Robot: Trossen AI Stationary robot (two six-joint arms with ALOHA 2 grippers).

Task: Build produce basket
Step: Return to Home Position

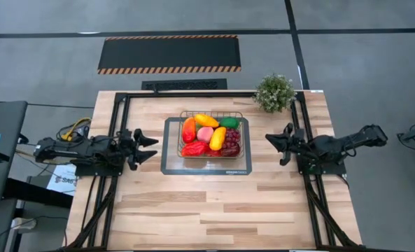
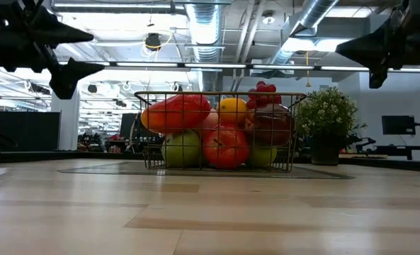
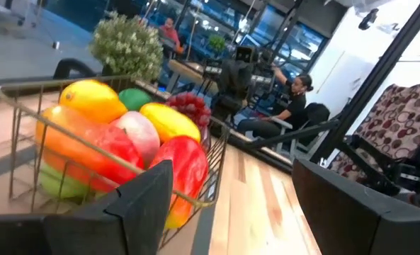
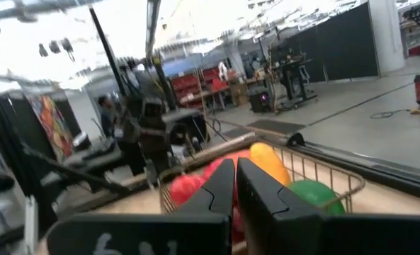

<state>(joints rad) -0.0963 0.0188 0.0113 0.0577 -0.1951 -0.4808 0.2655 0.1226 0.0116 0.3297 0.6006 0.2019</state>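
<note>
Two arms parked clear of the rectangular wire-mesh basket (image 1: 210, 113), so I read the build as done | left hand (image 1: 150, 148) spread, empty | right hand (image 1: 270, 140) pressed together, empty | glossy toy produce (image 1: 208, 134) heaped inside basket, mid pale wooden table (image 1: 193, 210)

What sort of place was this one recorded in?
Most likely an open industrial robotics lab or workshop. Exposed ceiling ducts run overhead, a hazard-striped floor mat lies on the grey floor beyond the wooden table, and a seated person works among equipment in the background.

Grey floor (image 1: 39, 63), hazard-striped mat (image 1: 169, 54), exposed ceiling ducts (image 2: 202, 21).
</note>
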